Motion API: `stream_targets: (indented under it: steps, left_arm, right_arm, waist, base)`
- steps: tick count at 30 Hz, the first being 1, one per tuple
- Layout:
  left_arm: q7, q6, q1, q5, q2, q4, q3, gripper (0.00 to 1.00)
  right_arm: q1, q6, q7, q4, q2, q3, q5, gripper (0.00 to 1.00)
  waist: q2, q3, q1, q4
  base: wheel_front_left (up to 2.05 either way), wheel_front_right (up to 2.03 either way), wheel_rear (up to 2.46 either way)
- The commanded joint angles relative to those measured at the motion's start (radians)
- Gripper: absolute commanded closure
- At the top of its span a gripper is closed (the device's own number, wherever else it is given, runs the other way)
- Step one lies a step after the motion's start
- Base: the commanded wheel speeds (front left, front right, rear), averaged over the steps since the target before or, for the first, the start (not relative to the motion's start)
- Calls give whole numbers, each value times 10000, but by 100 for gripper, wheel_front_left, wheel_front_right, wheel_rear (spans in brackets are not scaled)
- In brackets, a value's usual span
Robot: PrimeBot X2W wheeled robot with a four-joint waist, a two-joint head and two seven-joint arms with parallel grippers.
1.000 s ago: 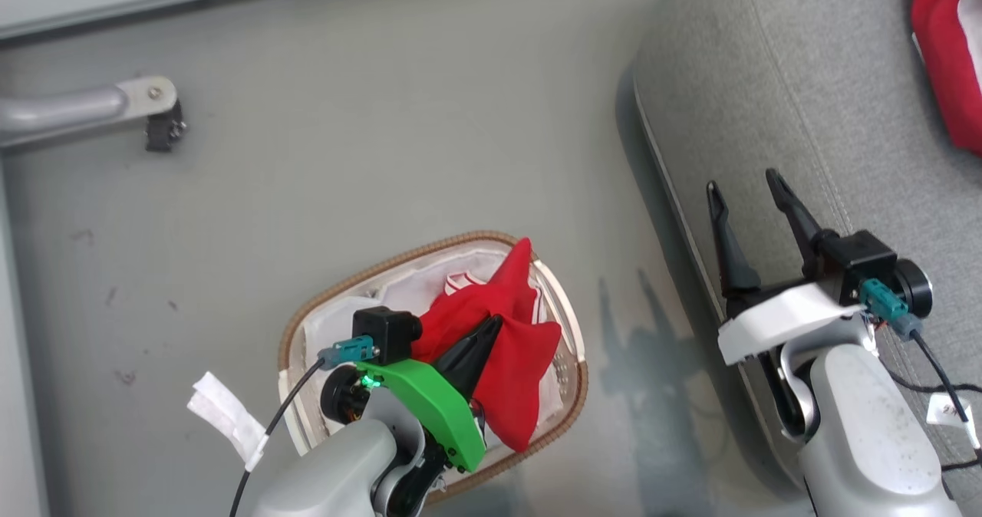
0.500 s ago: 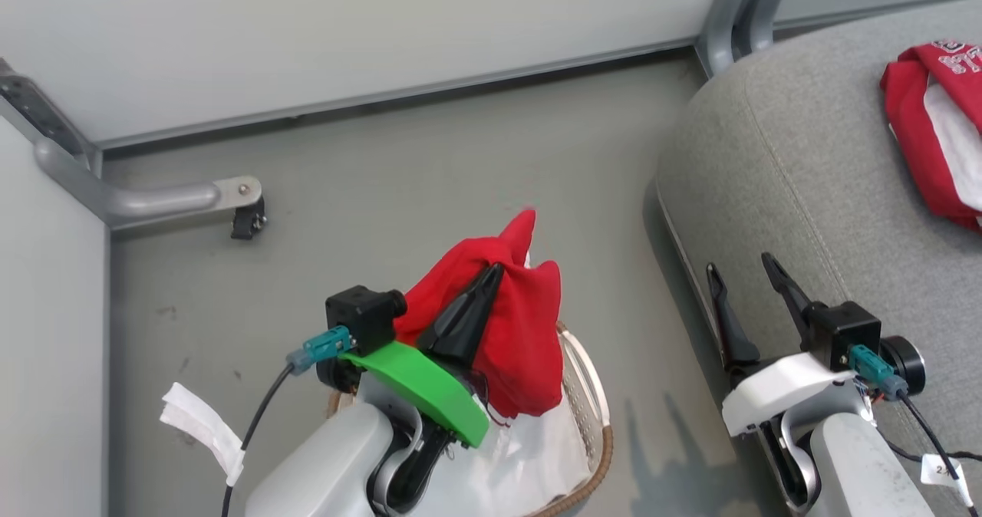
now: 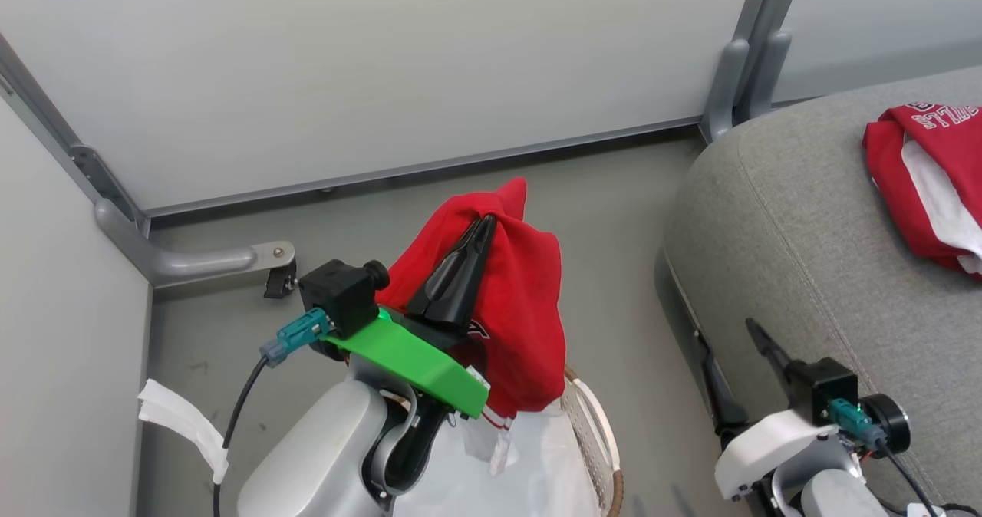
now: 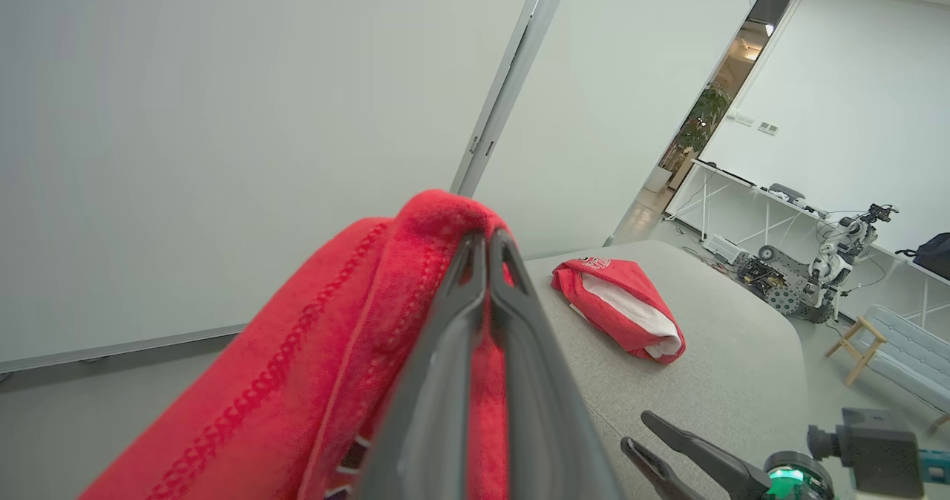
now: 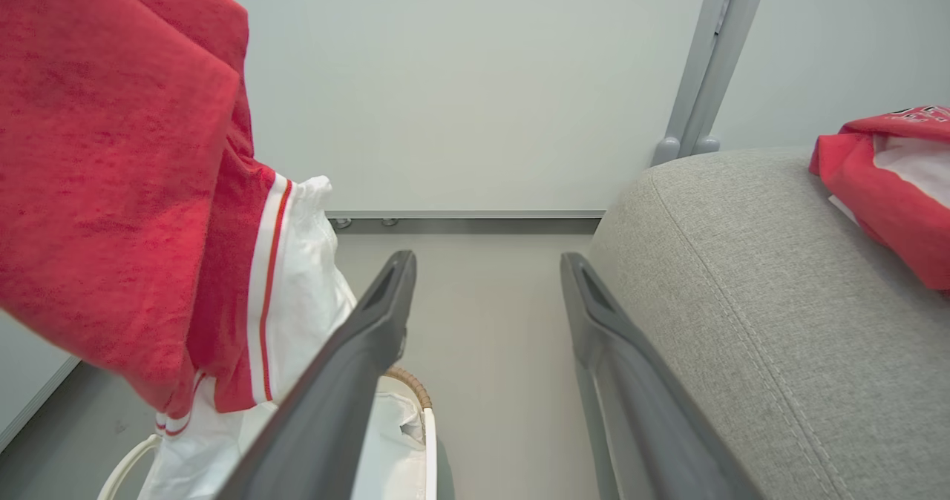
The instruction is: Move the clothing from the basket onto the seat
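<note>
My left gripper is shut on a red garment with white and red trim, holding it up above the basket. The cloth hangs from the fingertips; in the left wrist view the gripper pinches a fold of the garment. The basket's white liner shows below. To the right stands the grey seat, with a second red and white garment lying on it. My right gripper hangs open and empty beside the seat's edge, as the right wrist view also shows.
A pale wall panel runs behind the basket, with a grey metal bracket and small caster at the left and an upright post by the seat's corner. Bare grey floor separates basket and seat.
The head camera has tilted up, bringing the wall into view. My left gripper has lifted the red garment up out of the basket. The right gripper has stayed open.
</note>
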Motion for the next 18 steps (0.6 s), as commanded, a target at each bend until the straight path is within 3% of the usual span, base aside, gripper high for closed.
stream_targets:
  steps: [1, 5, 18]
  left_arm:
    - [-34, -32, 127, 107, -27, -49, 68, 100]
    - [-34, -32, 219, 166, -104, -95, 152, 100]
    - [-34, -32, 225, 398, -330, -132, 238, 100]
  right_arm:
    - [184, -14, -20, 30, -33, 110, -34, 0]
    - [322, -13, -20, -97, -32, 793, -288, 0]
    - [-321, -14, -20, -1177, -230, 4730, -399, 0]
  waist:
    - [0, -188, 1, 33]
    - [0, -313, 1, 63]
    - [0, -412, 1, 305]
  base:
    - [0, 0, 0]
    - [0, 0, 0]
    - [0, 0, 0]
